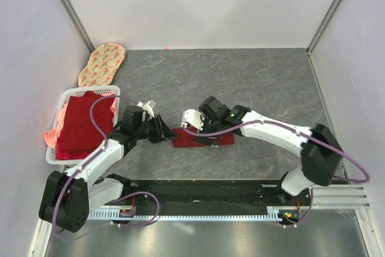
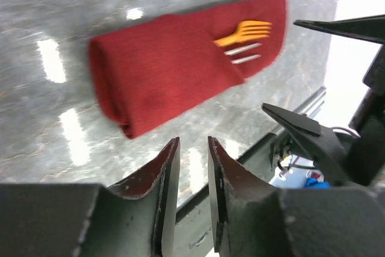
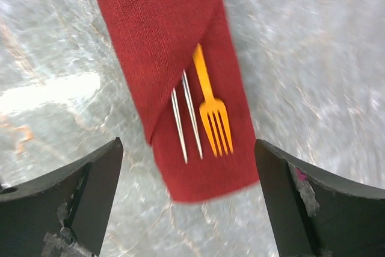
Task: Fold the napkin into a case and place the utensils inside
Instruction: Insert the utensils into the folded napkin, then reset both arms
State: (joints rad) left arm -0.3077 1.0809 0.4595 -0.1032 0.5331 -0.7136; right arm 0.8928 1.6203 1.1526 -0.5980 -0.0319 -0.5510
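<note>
We are judging the task done: the utensils [image 3: 212,108] are sitting inside the case [image 2: 162,76]. The left jaws, at its 9 o'clock, are gaping slightly and the right jaws widely, both empty.

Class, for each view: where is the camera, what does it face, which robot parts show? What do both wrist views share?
Top external: above, behind, looking down at the table; both arms show.
Left wrist: on that arm, facing the case; own fingers below.
Right wrist: over the case; own fingers either side.
Shared: case and fork.
</note>
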